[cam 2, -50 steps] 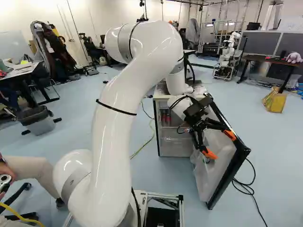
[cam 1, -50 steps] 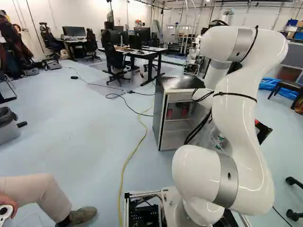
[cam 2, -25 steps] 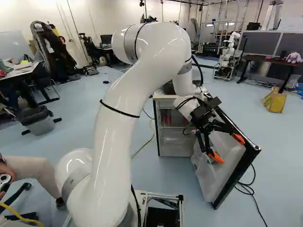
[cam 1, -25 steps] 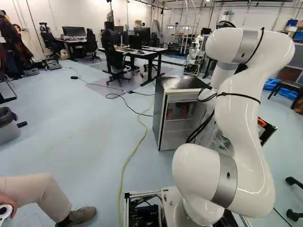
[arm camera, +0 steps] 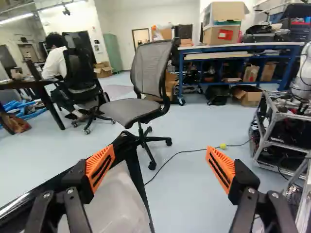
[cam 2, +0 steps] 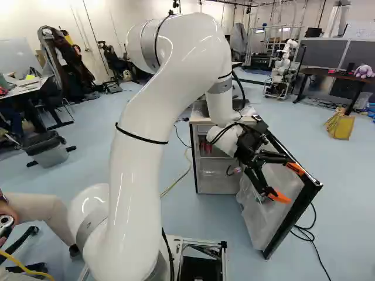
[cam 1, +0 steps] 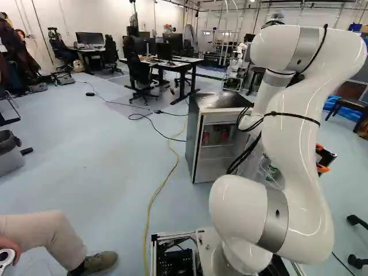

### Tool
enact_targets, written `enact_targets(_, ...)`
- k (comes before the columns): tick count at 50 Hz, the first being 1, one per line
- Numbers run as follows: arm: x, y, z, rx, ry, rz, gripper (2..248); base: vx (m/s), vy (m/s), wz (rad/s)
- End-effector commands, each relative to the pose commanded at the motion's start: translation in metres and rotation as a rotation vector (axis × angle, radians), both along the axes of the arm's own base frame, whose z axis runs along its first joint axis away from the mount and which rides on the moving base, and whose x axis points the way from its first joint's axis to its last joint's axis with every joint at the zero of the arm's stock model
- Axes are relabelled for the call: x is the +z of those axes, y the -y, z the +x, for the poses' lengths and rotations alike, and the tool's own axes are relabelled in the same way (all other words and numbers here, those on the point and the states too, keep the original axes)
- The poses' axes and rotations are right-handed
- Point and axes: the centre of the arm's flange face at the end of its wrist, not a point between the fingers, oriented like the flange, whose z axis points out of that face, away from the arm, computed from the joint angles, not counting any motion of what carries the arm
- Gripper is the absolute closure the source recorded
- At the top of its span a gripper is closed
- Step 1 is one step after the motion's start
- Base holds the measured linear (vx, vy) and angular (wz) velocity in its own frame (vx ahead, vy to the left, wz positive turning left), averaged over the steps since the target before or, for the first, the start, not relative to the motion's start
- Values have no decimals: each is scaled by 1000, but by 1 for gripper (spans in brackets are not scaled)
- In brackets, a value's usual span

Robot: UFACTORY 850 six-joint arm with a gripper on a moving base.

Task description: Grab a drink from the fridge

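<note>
Floor, fridge with red cans

In the left base view, the arm hides much of the fridge door from us towards four o'clock; the nine-o'clock bin is cut off. We can't identify the small red items.

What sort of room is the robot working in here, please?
It looks like a robotics lab or workshop: another robot stands at the back, a blue workbench holds boxes, and desks with monitors stand about the floor.
</note>
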Motion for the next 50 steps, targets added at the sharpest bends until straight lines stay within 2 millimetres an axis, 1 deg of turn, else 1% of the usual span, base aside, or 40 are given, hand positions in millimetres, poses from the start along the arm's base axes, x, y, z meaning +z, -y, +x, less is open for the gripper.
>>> enact_targets(23,4,-25,-26,254,-91,-2,3,0,0,0)
enact_targets(50,10,-59,-56,554,-172,1,3,0,0,0)
